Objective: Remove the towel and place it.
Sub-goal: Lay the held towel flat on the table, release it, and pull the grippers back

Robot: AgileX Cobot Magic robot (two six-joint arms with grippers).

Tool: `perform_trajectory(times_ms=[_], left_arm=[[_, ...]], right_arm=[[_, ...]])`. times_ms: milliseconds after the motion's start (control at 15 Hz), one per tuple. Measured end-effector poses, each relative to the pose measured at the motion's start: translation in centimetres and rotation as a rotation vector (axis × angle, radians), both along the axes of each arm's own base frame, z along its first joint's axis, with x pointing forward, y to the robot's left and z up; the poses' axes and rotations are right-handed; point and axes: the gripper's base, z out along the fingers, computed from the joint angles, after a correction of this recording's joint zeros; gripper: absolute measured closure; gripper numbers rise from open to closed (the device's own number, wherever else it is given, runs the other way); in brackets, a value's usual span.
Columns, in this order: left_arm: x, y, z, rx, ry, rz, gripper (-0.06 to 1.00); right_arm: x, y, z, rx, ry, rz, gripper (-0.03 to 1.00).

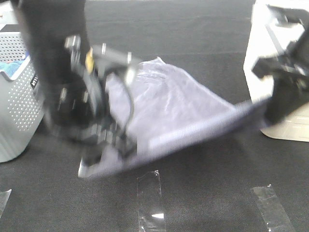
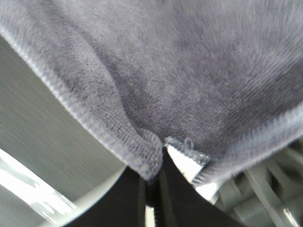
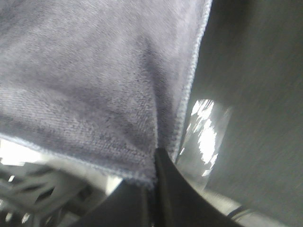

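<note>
**A:** Where is the towel found?

**B:** The towel [image 1: 174, 111] is seen stretched between the two grippers, from eight o'clock to three o'clock of the high view, above the black mat [image 1: 203, 29].

**A:** How are the pincers set?

**B:** The left gripper [image 2: 158, 158] is pinched narrow on a hemmed corner. The right gripper [image 3: 155, 158] is clamped likewise on the far hemmed edge.

**A:** What else is noted?

**B:** A perforated grey basket [image 1: 17, 106] is placed at nine o'clock, with a blue cloth [image 1: 12, 65] inside. A white box [image 1: 265, 48] is seen at two o'clock. Clear tape strips [image 1: 152, 198] are stuck down at six and five o'clock.
</note>
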Motion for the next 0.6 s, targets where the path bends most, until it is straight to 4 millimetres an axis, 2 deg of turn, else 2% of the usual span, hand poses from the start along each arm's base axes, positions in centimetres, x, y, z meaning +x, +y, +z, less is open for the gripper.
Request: perform_trajectory(times_ms=[333,600], left_arm=[[-6.5,-0.4,-2.4,0.037,0.151,-0.026,0.93],[-10.0,-0.5,-3.5,0.077,0.206,-0.026,0.93]], right_arm=[[-5.1,-1.1,-2.8,0.015,0.122,-0.016,0.97],[-8.5,-1.4,-3.3,0.077,0.141,-0.030,0.97]])
